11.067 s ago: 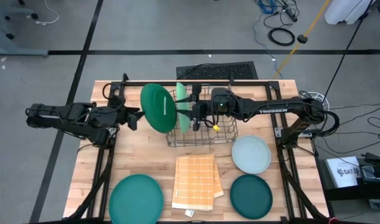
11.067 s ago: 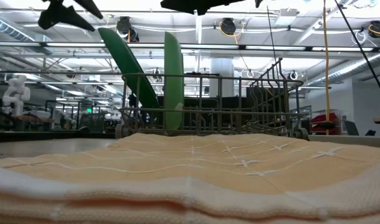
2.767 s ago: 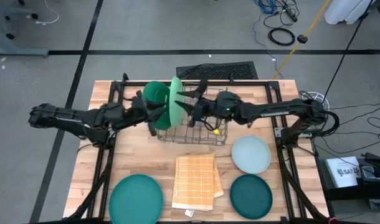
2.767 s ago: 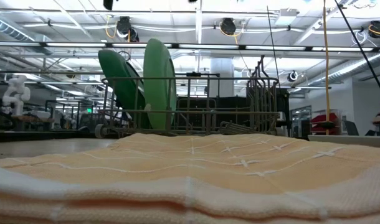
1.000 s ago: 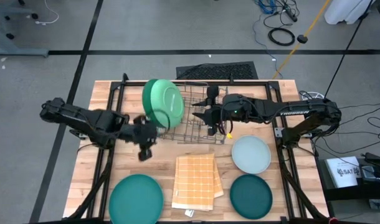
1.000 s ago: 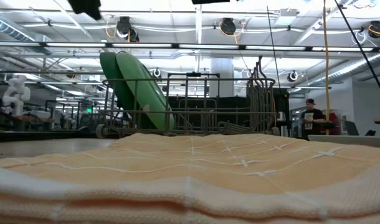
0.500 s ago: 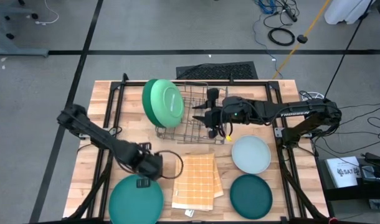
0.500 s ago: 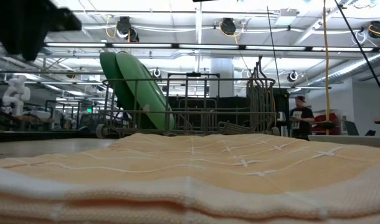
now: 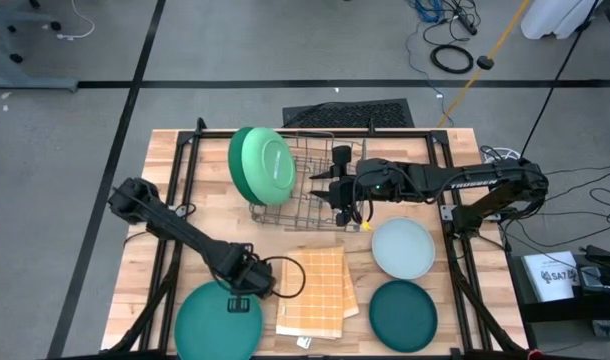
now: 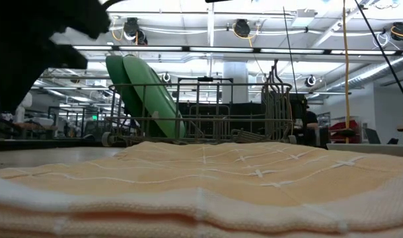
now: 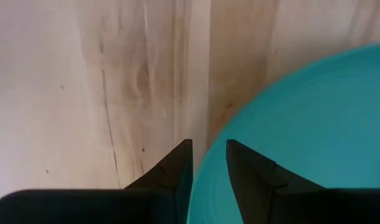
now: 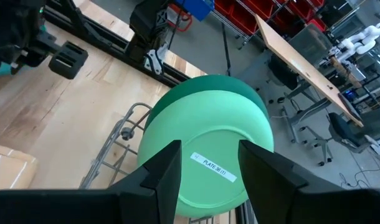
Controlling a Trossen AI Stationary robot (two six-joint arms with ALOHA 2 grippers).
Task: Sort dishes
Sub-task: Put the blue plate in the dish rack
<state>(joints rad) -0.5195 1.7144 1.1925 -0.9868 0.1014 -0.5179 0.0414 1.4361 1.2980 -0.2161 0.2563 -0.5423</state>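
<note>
At the worktop's (image 9: 175,180) front left, the left pincer (image 11: 209,163) straddles the teal plate's (image 9: 218,320) rim, fingers slightly apart, contact unclear; most of that plate is in view. Over the rack (image 9: 310,185) the right pincer (image 12: 207,163) hangs open, holding nothing, facing two leaning green plates (image 9: 263,165).

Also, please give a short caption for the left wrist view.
Left gripper, fingers open, straddling the rim of the teal plate on the wooden table.

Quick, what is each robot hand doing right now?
Left gripper: jaws open, straddling the teal plate's rim.
Right gripper: jaws open, holding nothing.
</note>
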